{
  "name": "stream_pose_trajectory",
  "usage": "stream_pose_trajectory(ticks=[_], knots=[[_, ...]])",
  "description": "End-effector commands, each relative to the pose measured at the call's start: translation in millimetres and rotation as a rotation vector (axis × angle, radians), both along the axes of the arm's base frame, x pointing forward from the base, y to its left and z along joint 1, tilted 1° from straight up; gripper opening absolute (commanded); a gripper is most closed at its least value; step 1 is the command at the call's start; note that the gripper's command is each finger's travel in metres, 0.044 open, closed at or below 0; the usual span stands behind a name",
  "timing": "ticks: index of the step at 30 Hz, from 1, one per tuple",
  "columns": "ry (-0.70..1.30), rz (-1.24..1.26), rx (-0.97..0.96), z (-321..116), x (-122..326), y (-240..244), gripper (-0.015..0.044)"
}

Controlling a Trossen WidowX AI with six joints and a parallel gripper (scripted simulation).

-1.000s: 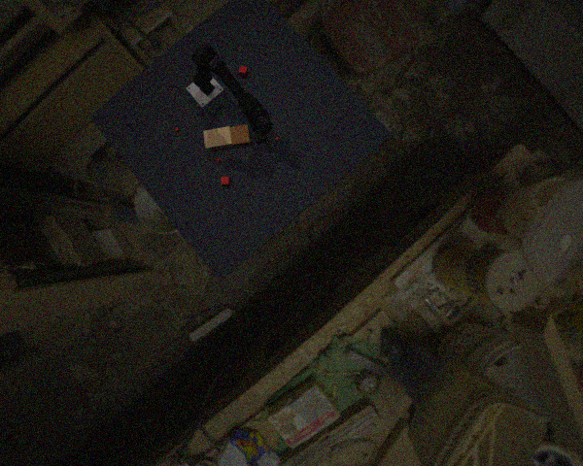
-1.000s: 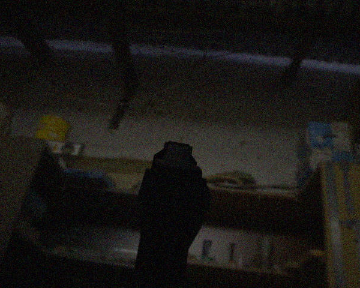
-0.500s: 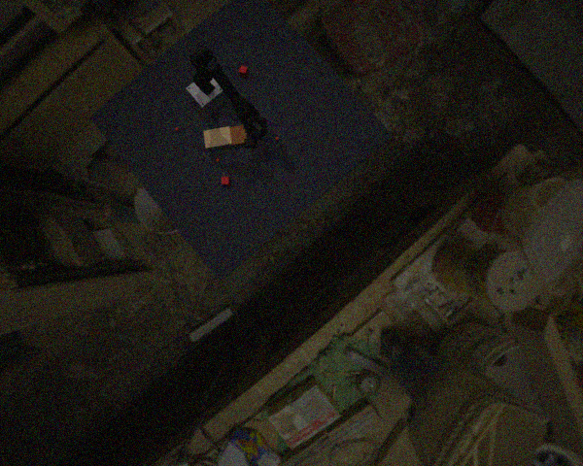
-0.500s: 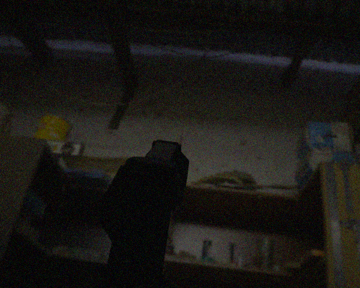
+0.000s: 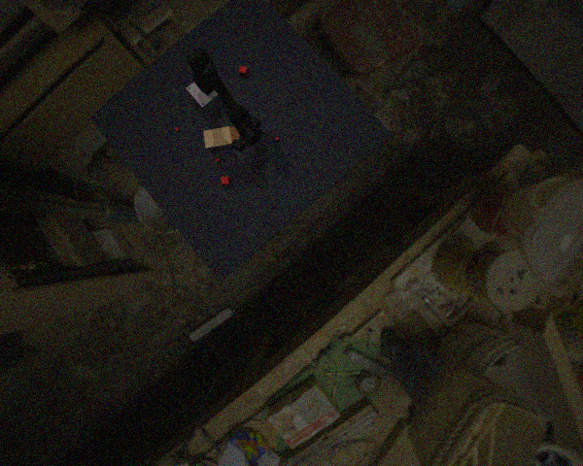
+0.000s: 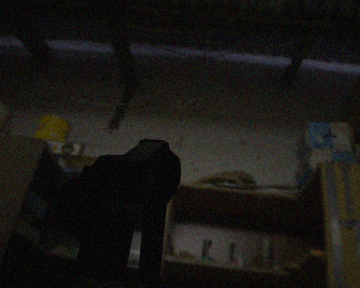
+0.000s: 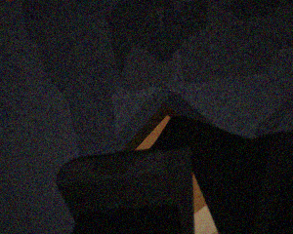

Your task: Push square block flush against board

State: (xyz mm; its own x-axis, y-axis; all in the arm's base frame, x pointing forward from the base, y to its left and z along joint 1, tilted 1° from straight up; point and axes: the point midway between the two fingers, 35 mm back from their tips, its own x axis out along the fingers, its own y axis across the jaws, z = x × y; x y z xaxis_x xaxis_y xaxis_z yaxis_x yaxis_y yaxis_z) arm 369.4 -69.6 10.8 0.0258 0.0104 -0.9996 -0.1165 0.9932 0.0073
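The pale tan board (image 5: 218, 137) lies on the blue mat in the top view. The orange-brown square block (image 5: 234, 134) is at its right end, with no gap visible between them; the arm covers part of the block, so whether their edges are even cannot be told. In the wrist view a strip of the block (image 7: 153, 134) and a little of the board (image 7: 204, 223) show around the dark gripper parts. My gripper (image 5: 241, 146) is shut and empty, close beside the block's lower right; contact cannot be told.
A red cube (image 5: 243, 69) lies beyond the arm and another red cube (image 5: 224, 181) lies below the board. Small red bits lie around, one (image 5: 277, 138) right of the gripper. A white plate (image 5: 199, 95) is by the arm's base. The exterior view shows the dark arm (image 6: 111, 192) before shelves.
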Motion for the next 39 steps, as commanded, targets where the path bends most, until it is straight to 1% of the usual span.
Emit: stream_pose_trajectory(ticks=[1,20,27,29,32,39], knots=[[-0.002,-0.174,0.001,2.6,-3.1,-11.9,0.0000],[0.003,-0.808,0.014,4.0,-17.4,-54.0,0.0000],[0.003,-0.814,0.014,4.0,-17.6,-54.3,0.0000],[0.003,-0.814,0.014,-8.4,-16.5,-54.6,0.0000],[0.003,-0.814,0.014,-48.2,-16.2,-54.2,0.0000],[0.003,-0.814,0.014,-51.2,-16.5,-54.0,0.0000]])
